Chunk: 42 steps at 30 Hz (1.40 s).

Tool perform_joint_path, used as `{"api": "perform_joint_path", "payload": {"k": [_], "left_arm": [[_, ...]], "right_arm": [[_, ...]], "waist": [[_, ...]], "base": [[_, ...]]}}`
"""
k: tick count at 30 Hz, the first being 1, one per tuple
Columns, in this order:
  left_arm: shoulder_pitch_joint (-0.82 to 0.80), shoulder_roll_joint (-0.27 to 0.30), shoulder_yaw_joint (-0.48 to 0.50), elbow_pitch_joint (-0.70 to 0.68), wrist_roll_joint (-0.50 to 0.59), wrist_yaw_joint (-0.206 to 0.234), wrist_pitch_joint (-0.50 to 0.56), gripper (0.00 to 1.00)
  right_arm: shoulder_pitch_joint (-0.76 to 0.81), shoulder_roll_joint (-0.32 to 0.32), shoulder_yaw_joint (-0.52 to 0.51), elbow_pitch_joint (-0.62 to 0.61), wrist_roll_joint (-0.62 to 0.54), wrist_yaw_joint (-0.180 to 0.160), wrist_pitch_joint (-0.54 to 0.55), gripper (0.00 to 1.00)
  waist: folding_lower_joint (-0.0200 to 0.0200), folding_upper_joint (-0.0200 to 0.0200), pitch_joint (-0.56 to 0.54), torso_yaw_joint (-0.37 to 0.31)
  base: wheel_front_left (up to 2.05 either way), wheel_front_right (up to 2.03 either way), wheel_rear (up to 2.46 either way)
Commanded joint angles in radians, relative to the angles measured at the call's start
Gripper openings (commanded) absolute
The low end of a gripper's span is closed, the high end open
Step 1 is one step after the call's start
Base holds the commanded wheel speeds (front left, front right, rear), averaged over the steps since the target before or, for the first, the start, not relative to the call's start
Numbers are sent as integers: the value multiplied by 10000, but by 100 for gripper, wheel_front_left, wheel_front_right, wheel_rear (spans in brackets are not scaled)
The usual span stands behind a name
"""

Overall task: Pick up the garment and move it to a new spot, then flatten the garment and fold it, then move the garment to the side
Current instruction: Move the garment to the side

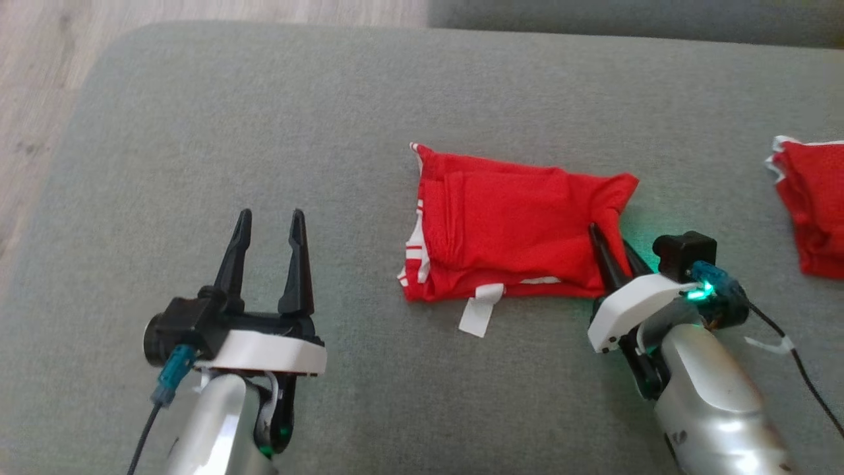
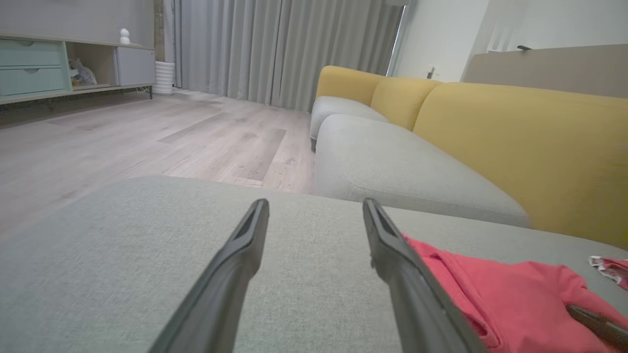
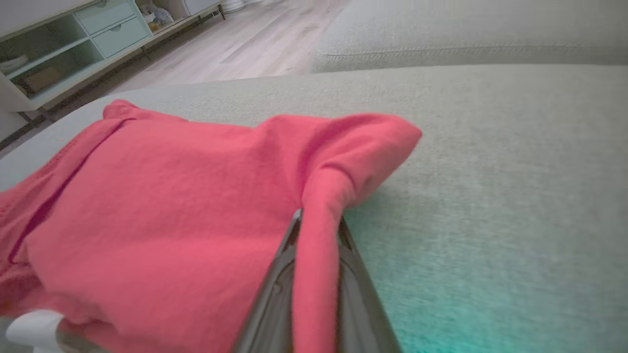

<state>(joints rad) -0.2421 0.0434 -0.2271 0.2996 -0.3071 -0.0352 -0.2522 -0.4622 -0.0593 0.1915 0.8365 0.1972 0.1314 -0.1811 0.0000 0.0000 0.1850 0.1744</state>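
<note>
A red garment (image 1: 514, 227) with white trim lies folded into a rough rectangle on the grey cushion (image 1: 330, 132), right of centre. My right gripper (image 1: 610, 247) is shut on the garment's right edge; in the right wrist view a ridge of red cloth (image 3: 316, 255) is pinched between the two dark fingers. My left gripper (image 1: 270, 227) stands open over bare cushion to the garment's left, nothing between its fingers. In the left wrist view the garment (image 2: 500, 294) lies just right of my open left gripper (image 2: 316, 211).
A second red cloth (image 1: 814, 204) with white trim lies at the cushion's right edge. Wood floor (image 1: 39, 99) runs beyond the cushion's rounded left edge. A yellow and grey sofa (image 2: 441, 147) stands behind, and a cabinet (image 2: 59, 63) at the far wall.
</note>
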Motion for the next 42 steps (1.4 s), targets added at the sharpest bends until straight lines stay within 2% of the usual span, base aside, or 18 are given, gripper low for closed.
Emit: {"api": "perform_joint_path", "payload": {"k": [1,7,11,15,24,28,33,34,38,42], "left_arm": [[-178,68,252,-283,41,18,-95,100],[-49,68,-21,-346,-16,78,-95,100],[-52,68,-305,-439,-55,144,-95,100],[-182,68,-435,-527,-41,197,-95,100],[-518,68,-323,-605,165,90,-95,100],[-767,68,-307,-697,-22,-16,-95,100],[-1003,68,-355,-741,-7,-100,-95,100],[-1003,68,-355,-741,-7,-100,-95,100],[-1112,68,-356,-728,-31,-127,-95,100],[-1145,68,-231,-700,-5,-153,-95,100]], "right_arm": [[-255,91,84,-266,-177,-7,-162,0],[-136,45,-389,-869,-1565,-7,-186,0],[-39,-399,-357,-1786,-2216,-7,231,0],[12,-1252,-127,-2930,-2390,-7,835,0],[-178,-3888,-246,-4718,-1934,-7,2256,0],[-577,-4911,-569,-4852,-1711,-7,3008,0],[-928,-5984,-812,-4545,-1761,-7,3366,0],[-928,-5984,-812,-4545,-1761,-7,3366,0],[-1123,-6687,-952,-4073,-1973,-7,3413,0],[-1243,-7014,-1072,-3684,-2174,-7,3438,0]], "waist": [[0,0,-152,-151],[0,0,-567,-649],[0,0,-592,-995],[0,0,-437,-1319],[0,0,421,-1810],[0,0,938,-1838],[0,0,1337,-1705],[0,0,1337,-1705],[0,0,1533,-1557],[0,0,1660,-1474]], "base": [[0,0,0],[0,0,0],[0,0,0],[0,0,0],[0,0,0],[0,0,0],[0,0,0],[0,0,0],[0,0,0],[0,0,0]]}}
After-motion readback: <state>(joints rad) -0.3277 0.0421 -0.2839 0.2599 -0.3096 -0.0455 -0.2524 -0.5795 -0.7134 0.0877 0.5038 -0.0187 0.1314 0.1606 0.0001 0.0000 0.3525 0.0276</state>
